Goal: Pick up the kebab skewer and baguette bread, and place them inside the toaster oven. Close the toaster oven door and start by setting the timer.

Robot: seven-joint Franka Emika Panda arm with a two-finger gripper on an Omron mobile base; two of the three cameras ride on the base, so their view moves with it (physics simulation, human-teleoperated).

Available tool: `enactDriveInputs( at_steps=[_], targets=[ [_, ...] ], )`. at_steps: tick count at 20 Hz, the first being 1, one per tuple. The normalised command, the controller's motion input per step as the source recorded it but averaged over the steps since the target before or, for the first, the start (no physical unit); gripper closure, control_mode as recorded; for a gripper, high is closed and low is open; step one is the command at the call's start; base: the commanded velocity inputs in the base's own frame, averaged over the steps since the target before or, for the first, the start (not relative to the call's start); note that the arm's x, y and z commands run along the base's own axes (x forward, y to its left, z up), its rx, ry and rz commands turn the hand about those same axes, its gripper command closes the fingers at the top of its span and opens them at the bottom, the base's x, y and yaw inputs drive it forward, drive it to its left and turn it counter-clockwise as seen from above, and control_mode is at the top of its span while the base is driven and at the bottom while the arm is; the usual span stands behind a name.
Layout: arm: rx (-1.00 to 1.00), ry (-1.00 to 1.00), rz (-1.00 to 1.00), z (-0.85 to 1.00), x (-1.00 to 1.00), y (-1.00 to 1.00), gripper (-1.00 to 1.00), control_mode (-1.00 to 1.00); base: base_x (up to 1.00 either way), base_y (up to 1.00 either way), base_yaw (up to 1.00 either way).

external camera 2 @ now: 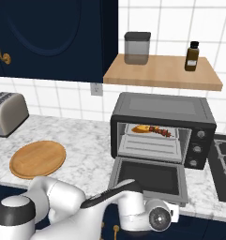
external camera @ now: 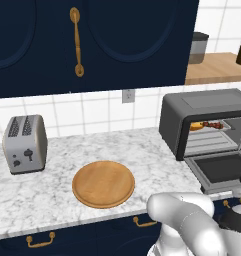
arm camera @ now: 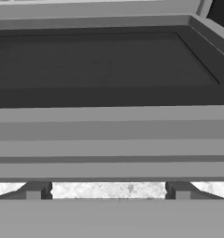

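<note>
The toaster oven (external camera 2: pixel 161 105) (external camera: pixel 207 102) stands on the counter with its door (external camera 2: pixel 149 176) (external camera: pixel 222 170) dropped flat. On the wire rack inside lie the kebab skewer (external camera 2: pixel 160 131) (external camera: pixel 212 124) and, to its left, the baguette bread (external camera 2: pixel 139 128) (external camera: pixel 196 126). My gripper (external camera 2: pixel 167 212) hangs low in front of the door's front edge, holding nothing. The hand view looks along the door (arm camera: pixel 104 60) from its front edge, with the dark glass above and my two open fingers (arm camera: pixel 34 190) below. The fingertips themselves are in view, wide apart.
A silver toaster (external camera: pixel 25 143) stands at the left and a round wooden board (external camera: pixel 103 183) lies mid-counter. The oven's knobs (external camera 2: pixel 199 149) are on its right front. A stove (external camera 2: pixel 224 164) lies to the right. A shelf above carries a canister (external camera 2: pixel 137 48) and a bottle (external camera 2: pixel 192 56).
</note>
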Motion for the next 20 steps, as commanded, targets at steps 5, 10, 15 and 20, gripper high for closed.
enactDriveInputs(
  at_steps=[5, 10, 15, 20],
  targets=[
    [0.0, 0.0, 0.0, 0.5, 0.19, 0.0, -1.0, -1.0, 0.0, 0.0, 0.0],
    [0.0, -0.02, 0.0, 0.68, 0.15, 0.0, -1.0, -1.0, 0.0, 0.0, 0.0],
    [0.0, 0.0, 0.0, 0.55, 0.18, 0.0, -1.0, -1.0, 0.0, 0.0, 0.0],
    [0.0, 0.0, 0.0, 0.37, 0.26, 0.0, -1.0, -1.0, 0.0, 0.0, 0.0]
  ],
)
